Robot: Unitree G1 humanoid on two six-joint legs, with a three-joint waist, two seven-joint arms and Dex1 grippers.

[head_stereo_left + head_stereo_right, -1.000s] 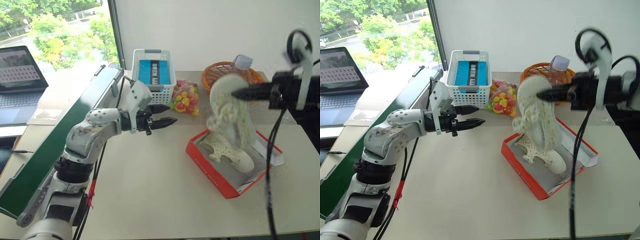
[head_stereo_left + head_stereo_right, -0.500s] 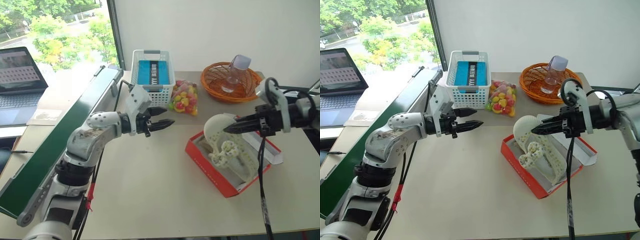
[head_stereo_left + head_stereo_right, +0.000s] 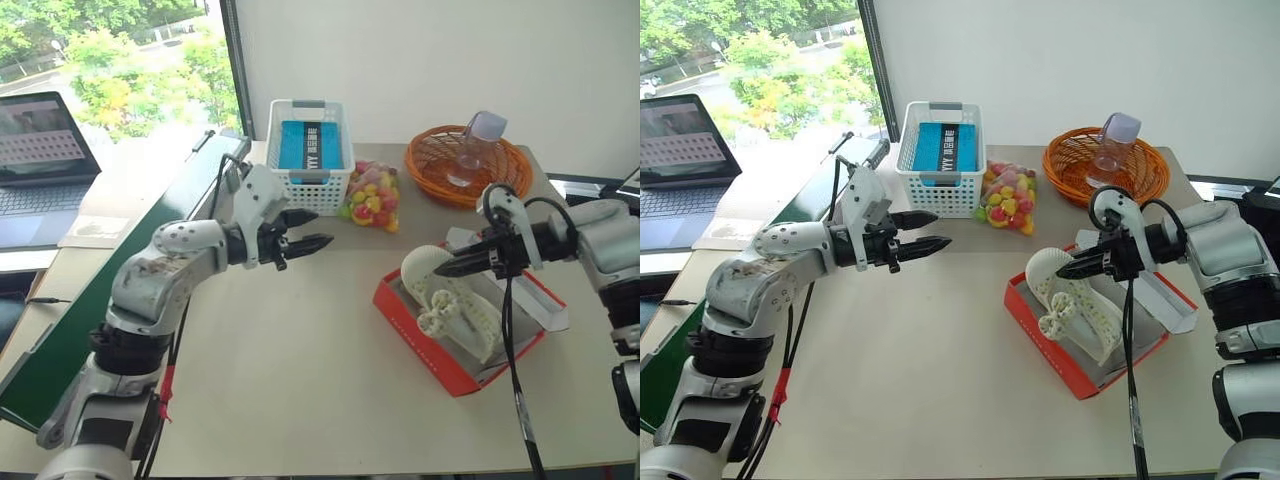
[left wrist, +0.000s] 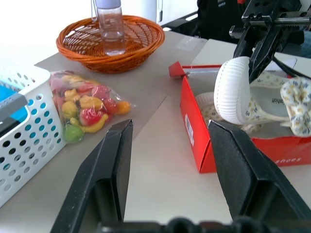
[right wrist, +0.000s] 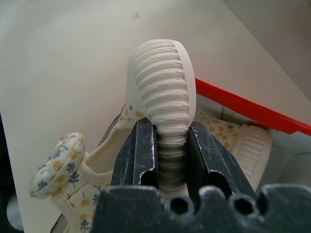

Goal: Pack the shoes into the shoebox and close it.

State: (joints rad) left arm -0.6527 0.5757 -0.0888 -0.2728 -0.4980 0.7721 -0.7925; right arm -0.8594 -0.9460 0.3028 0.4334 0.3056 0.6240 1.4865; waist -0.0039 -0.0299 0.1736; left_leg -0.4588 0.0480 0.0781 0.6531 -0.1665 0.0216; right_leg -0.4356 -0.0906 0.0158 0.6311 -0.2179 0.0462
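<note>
Left eye view, candy bag (image 3: 372, 195), white basket (image 3: 307, 150), wicker basket (image 3: 467, 165) behind shoebox (image 3: 440, 345)

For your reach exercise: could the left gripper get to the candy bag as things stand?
Probably yes. The left gripper hangs open above the table, its fingers pointing toward the candy bag, which lies close beyond them beside the white basket. Only bare tabletop lies between them.

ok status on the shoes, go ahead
Right gripper shut on second shoe, over the shoebox. First shoe already inside. Left gripper open, empty. Nothing in the way.
</note>
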